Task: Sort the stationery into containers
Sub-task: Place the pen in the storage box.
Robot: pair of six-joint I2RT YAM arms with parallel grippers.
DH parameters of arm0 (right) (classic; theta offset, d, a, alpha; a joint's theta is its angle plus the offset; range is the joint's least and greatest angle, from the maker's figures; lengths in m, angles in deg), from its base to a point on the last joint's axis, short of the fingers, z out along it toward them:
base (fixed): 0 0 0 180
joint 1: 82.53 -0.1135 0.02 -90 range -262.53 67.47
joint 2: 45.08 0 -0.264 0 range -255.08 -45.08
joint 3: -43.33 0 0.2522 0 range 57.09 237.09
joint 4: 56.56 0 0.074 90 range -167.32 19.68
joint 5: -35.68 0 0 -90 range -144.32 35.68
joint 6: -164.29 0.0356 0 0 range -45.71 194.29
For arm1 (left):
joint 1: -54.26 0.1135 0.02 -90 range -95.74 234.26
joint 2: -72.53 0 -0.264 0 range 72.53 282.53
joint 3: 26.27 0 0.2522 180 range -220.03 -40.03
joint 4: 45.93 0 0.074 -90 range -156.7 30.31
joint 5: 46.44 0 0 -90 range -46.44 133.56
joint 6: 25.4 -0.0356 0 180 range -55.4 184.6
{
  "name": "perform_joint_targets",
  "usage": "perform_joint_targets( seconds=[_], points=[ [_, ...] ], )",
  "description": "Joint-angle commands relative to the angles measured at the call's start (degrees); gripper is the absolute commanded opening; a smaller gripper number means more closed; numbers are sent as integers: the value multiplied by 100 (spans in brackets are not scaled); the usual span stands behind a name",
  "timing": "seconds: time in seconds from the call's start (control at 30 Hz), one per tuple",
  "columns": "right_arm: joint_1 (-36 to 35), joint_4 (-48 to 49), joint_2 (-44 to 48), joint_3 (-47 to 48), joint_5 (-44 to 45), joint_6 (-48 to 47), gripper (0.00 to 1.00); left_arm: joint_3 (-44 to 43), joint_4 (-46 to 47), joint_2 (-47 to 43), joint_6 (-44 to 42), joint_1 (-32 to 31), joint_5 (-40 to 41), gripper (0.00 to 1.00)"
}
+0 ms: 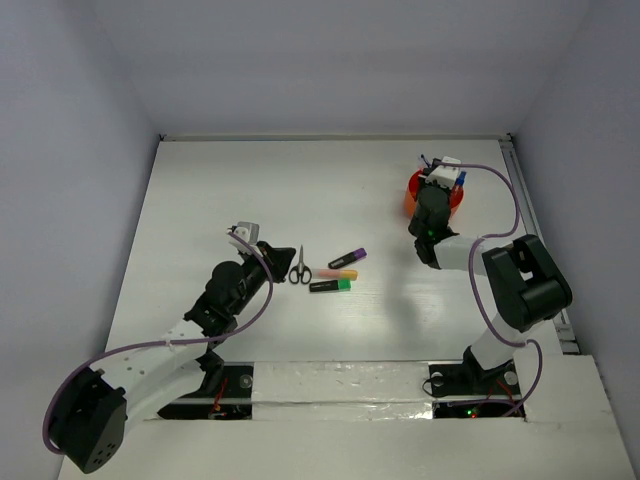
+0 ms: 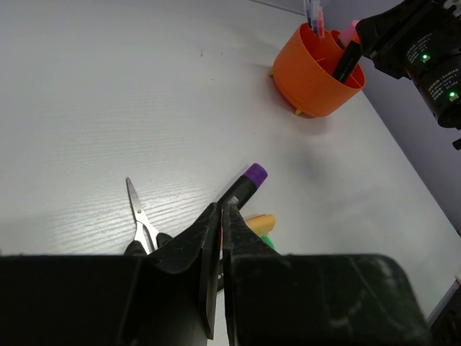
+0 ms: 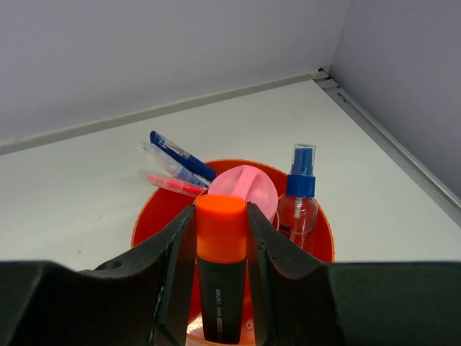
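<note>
On the left, the left gripper [image 2: 222, 213] is held well above the table [image 1: 250, 190]. Its jaws are pressed together with nothing between them. Just right of its tip lie the black-handled scissors [image 1: 300, 268], blades shut and pointing toward the far wall.

Right of the scissors, three highlighters lie flat, close together and roughly parallel. The purple highlighter [image 1: 348, 259] is farthest from the arms, the yellow-pink highlighter [image 1: 338, 274] is in the middle and the green highlighter [image 1: 330, 286] is nearest. In the left wrist view the purple highlighter's cap shows just beyond the tip of the jaws, while the other two are mostly hidden behind them.

Well apart, toward the far right corner, stands the orange cup [image 2: 310, 76]. The right gripper [image 3: 220, 210] is right above it, its jaws clamped on the orange highlighter [image 3: 220, 288]. This is held upright, orange cap up, with its lower end inside the cup's rim.

Inside the cup, around the pink knob [image 3: 245, 189], blue pens [image 3: 176, 155] and a thin pink-red pen [image 3: 169, 182] lean to the left. A small spray bottle [image 3: 299, 194] with a blue top stands at the right.
</note>
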Motion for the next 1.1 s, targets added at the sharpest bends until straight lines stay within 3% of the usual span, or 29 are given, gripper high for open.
perform_joint_targets(
  seconds=[0.0, 0.07, 0.1, 0.17, 0.3, 0.5, 0.57, 0.67, 0.7, 0.97, 1.07],
  points=[
    [38, -5, 135, 59, 52, 160, 12, -83, 352, 0, -36, -44, -88, 2],
    [38, -224, 187, 86, 0, 221, 19, -83, 344, 26, -36, -44, -71, 2],
    [38, -295, 240, 112, -1, 213, 27, -100, 335, 52, -36, -44, -97, 2],
    [38, -610, 336, 182, 26, 465, 35, -92, 370, 52, -27, -44, -114, 2],
    [38, -1244, 767, 244, -299, 784, 47, -109, 379, 122, -27, -44, -123, 2],
    [38, -2439, 1216, 560, -800, 1285, 50, -109, 423, 158, -1, -44, -123, 2],
    [38, -2981, 1321, 657, -992, 1555, 49, -100, 440, 149, -1, -44, -219, 2],
    [38, -3938, 1453, 876, -1823, 1908, 8, -118, 432, 193, -9, -44, -317, 3],
    [38, -4239, 1497, 964, -2098, 2179, 0, -135, 440, 228, -18, -44, -360, 3],
    [-419, -6200, 1410, 1097, -4726, 3016, 1, -162, 502, 316, -9, -44, -492, 3],
    [-594, -6193, 1278, 817, -5657, 3375, 19, -153, 519, 342, 8, -44, -501, 3]
  ],
)
